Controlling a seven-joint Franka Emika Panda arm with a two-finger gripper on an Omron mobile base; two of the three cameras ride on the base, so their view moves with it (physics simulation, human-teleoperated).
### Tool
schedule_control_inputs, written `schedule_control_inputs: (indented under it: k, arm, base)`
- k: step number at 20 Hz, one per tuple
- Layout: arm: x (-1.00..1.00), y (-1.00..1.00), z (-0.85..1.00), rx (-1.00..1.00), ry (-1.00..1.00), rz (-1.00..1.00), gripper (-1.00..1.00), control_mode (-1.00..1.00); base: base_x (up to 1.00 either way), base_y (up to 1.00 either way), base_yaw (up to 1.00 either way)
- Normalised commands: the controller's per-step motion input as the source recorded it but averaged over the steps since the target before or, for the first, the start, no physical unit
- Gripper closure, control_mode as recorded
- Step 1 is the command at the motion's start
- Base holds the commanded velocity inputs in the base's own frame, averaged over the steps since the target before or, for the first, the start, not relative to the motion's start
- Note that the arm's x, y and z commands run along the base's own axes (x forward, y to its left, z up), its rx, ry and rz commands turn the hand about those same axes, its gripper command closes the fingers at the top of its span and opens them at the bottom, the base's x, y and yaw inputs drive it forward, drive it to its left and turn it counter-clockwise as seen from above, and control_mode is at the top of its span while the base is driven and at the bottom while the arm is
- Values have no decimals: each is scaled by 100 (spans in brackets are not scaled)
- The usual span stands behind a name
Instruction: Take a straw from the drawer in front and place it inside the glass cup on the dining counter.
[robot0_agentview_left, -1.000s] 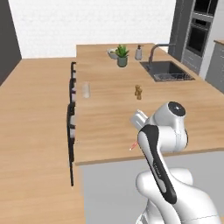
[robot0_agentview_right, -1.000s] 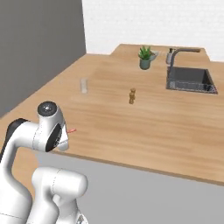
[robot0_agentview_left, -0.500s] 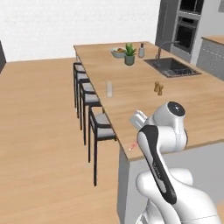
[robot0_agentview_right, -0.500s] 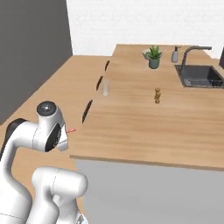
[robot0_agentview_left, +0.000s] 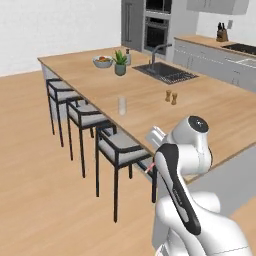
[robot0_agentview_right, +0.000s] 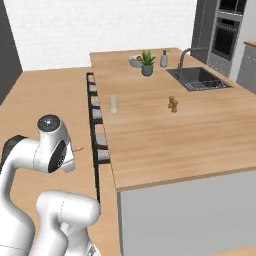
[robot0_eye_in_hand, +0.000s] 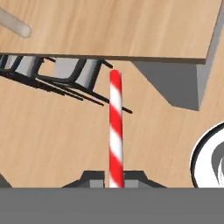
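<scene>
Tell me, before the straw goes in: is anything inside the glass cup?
The glass cup on the dining counter looks clear and empty; its bottom is too small to confirm. The straw sits in the pincer.

Glossy striped straw (robot0_eye_in_hand: 115, 127), matt wood dining counter (robot0_eye_in_hand: 131, 26)

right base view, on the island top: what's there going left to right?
glass cup → fruit bowl → potted plant → soap bottle → salt and pepper shakers → sink, all on the dining counter.
</scene>
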Motion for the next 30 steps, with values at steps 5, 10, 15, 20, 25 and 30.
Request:
schedule_control_inputs:
  k: [5,10,15,20,25,30]
  arm:
    - [0,0,0,0,0,0,100,100]
    - [0,0,0,0,0,0,100,100]
    - [0,0,0,0,0,0,100,100]
    - [0,0,0,0,0,0,100,100]
    - [0,0,0,0,0,0,100,100]
    - [6,14,0,-2,-2,-10,100,-100]
  base:
    - [35,100,-54]
    - [33,100,-53]
    - [37,100,-54]
    - [46,100,-53]
    - [47,91,-51]
    - [26,62,-41]
